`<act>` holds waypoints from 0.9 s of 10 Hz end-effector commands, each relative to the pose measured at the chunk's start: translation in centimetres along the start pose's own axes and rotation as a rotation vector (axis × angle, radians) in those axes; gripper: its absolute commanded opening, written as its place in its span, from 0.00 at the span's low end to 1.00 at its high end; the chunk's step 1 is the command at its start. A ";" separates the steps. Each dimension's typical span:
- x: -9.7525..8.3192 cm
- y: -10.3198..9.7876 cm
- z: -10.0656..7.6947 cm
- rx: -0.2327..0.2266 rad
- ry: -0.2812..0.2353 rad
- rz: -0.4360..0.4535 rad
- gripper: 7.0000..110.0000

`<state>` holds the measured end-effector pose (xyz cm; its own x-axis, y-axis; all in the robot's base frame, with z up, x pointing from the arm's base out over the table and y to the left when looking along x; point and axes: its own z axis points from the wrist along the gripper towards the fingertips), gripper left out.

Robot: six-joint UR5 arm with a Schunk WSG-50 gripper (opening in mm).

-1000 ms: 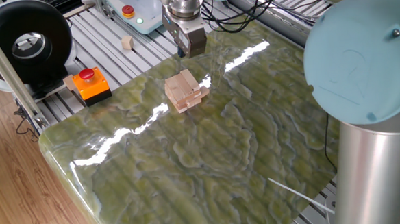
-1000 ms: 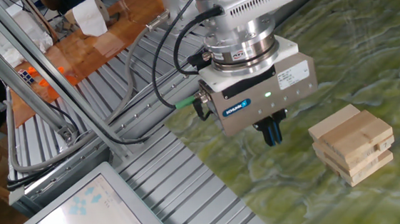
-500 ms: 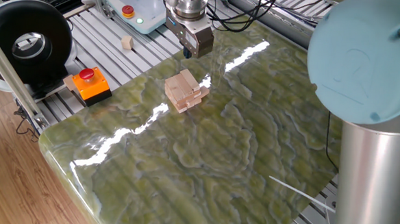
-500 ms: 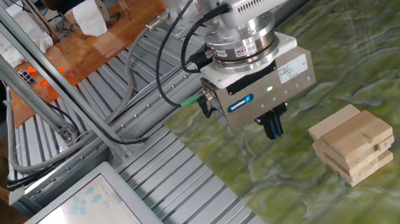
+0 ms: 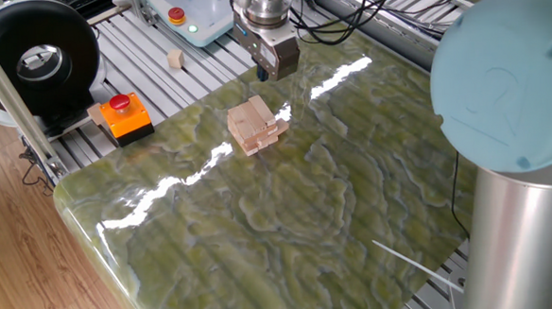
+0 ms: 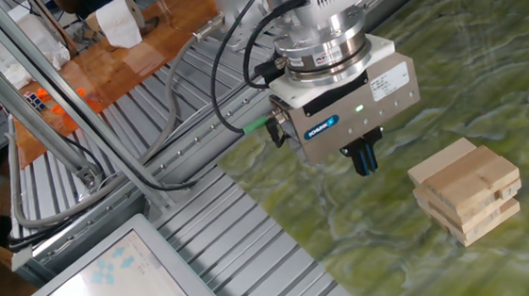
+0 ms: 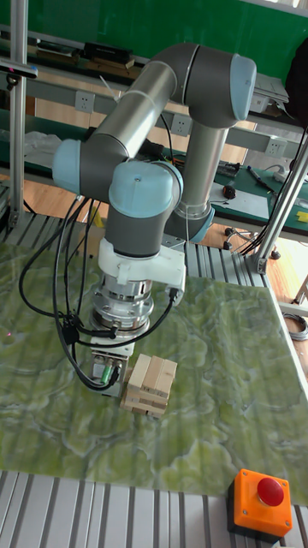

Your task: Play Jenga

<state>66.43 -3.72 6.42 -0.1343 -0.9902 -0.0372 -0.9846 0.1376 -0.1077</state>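
One gripper (image 6: 367, 162) hangs just above the mat (image 5: 289, 220), near the Jenga (image 5: 256, 125) but not touching it. Its 2 thin dark fingers (image 6: 369, 156) are pressed together w/ nothing between them. The Jenga is one low stack of pale, smooth wood bars, laid crosswise, about 3 layers; it sits on the shiny green wavy mat. Beside the mat there's 1 orange box w/ a round red button (image 5: 121, 115) and 1 small wood cube (image 5: 174, 59) on the ribbed metal.
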 end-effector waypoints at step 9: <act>2.0 1.0 -0.2 -0.036 0.073 0.074 0.00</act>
<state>64.66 -5.07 6.33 -0.1825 -0.9830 0.0209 -0.9822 0.1813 -0.0486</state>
